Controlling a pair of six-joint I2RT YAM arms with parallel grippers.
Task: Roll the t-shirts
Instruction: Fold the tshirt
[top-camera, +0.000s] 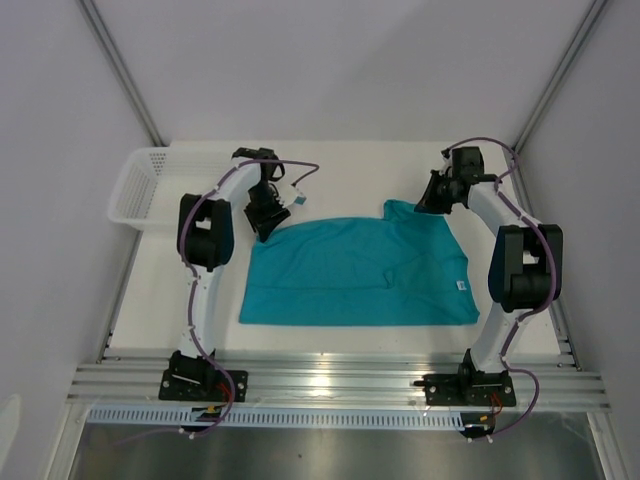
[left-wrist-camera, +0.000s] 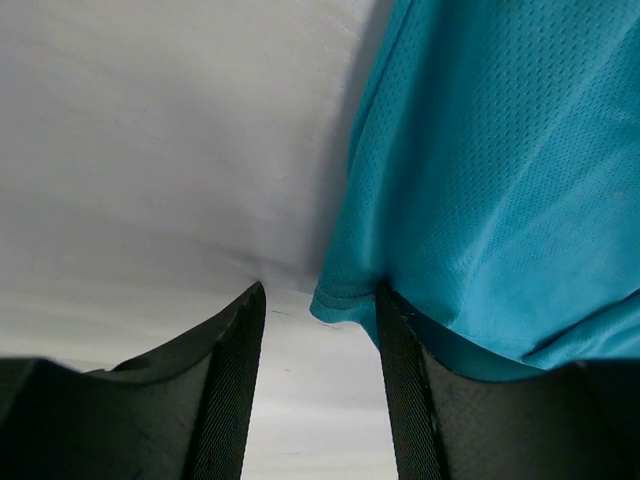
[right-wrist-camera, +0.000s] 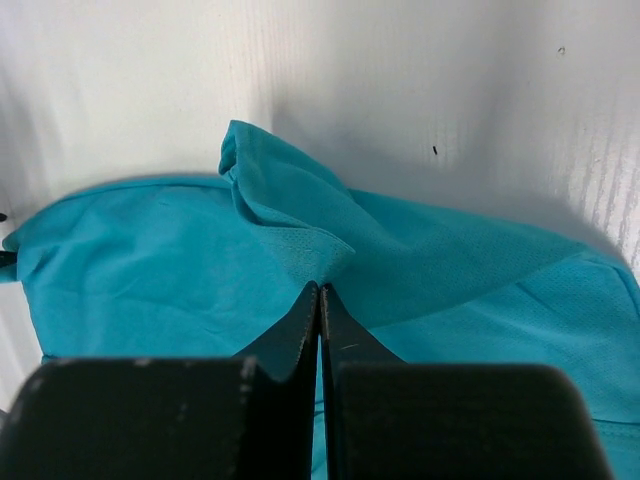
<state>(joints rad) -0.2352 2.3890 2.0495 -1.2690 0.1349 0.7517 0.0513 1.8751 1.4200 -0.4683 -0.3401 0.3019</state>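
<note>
The teal t-shirt (top-camera: 360, 275) lies spread flat on the table (top-camera: 330, 170), right of the white mesh basket (top-camera: 140, 185). The left gripper (top-camera: 265, 225) hangs at the shirt corner closest to the basket, jaws apart, the hem resting against one finger (left-wrist-camera: 400, 400). The right gripper (top-camera: 432, 200) sits at the far corner away from the basket, jaws pressed together at a raised fold; whether cloth is nipped I cannot tell

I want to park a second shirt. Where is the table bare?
Bare table lies beyond the t-shirt, between left gripper and right gripper, plus a narrow strip between shirt and front rail. Crowded: both far shirt corners.
</note>
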